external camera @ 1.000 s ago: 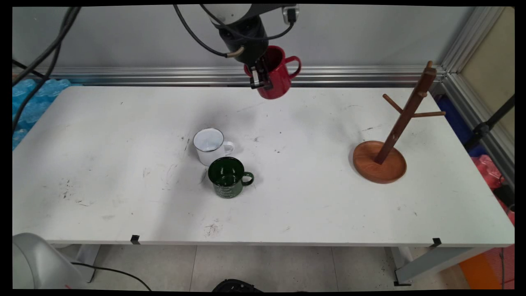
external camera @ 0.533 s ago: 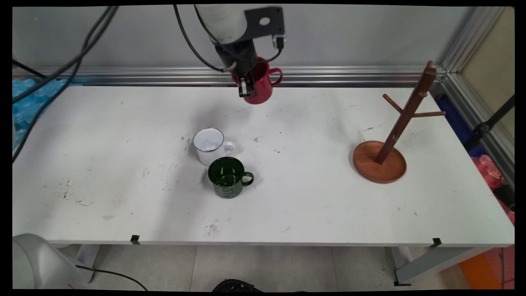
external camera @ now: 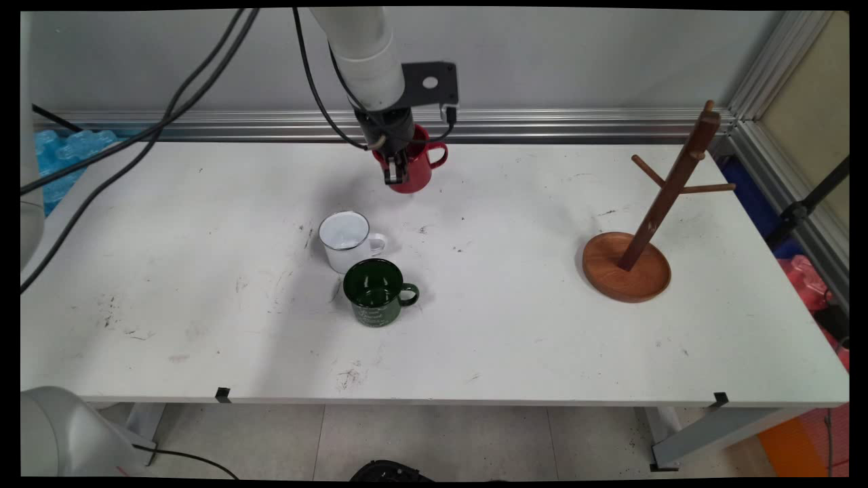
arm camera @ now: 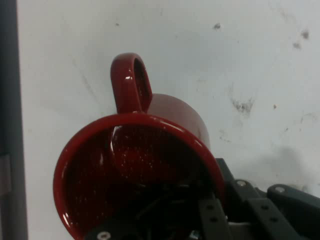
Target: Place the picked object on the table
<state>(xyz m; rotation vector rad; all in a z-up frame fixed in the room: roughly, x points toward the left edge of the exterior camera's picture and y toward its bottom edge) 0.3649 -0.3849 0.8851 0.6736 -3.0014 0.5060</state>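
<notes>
The end effector [external camera: 399, 171] is clamped on the rim wall of the red mug [external camera: 415, 169], one finger inside the cup and one outside, as the hand view confirms. The mug sits low at the far side of the desk [external camera: 515, 339], near the back rail, handle pointing to the picture's right; whether its base touches the surface cannot be determined.

Risk, as a judgement: the hold is a pinch on a thin, glossy wall, off the mug's centre, so the mug could rotate or slip between the fingers. If the mug meets the desk tilted, it could rock or tip when let go. Hanging cables [external camera: 319, 88] pass close beside the wrist and could snag.

Surroundings: a white mug [external camera: 347, 240] and a green mug [external camera: 376, 293] stand upright nearer the camera, just beside each other, apart from the red mug. A wooden mug tree [external camera: 651, 224] stands well apart at the right, pegs bare. Nothing lies between the red mug and either neighbour
</notes>
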